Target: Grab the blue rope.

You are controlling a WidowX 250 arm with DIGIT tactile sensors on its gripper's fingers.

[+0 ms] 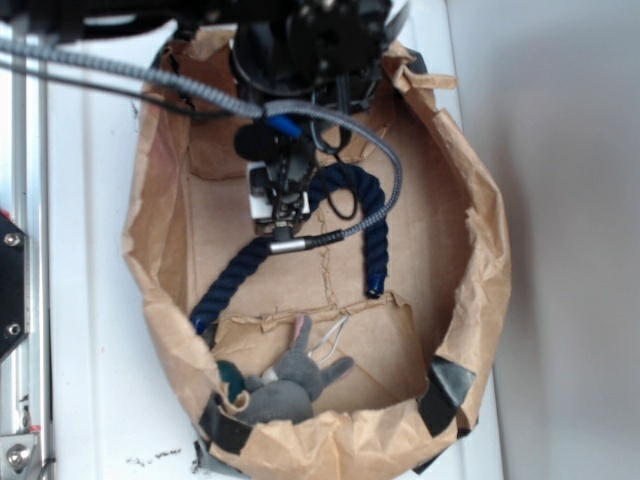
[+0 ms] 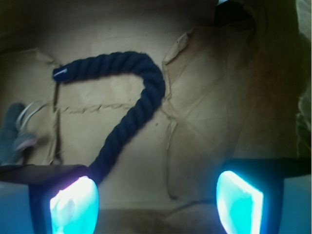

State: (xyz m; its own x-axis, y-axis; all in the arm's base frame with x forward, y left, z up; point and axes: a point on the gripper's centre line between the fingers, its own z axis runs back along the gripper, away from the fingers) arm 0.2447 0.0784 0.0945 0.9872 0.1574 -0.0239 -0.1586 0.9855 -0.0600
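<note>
The blue rope (image 1: 378, 235) lies in an arch on the brown paper floor, thick, twisted and dark navy. One capped end (image 1: 374, 290) points toward the front. Its other leg runs down-left to the paper wall (image 1: 205, 320). My gripper (image 1: 280, 205) hangs over the top left part of the arch and hides the rope there. In the wrist view the rope (image 2: 139, 105) bends like a hook, and its lower stretch passes behind the left finger (image 2: 73, 204). The gripper (image 2: 156, 202) is open, with only bare paper between the glowing pads.
Crumpled brown paper walls (image 1: 490, 260) ring the floor, held by black tape at the corners (image 1: 445, 390). A grey plush toy (image 1: 290, 385) lies at the front, also at the wrist view's left edge (image 2: 14, 131). The robot's grey braided cable (image 1: 392, 190) loops over the rope.
</note>
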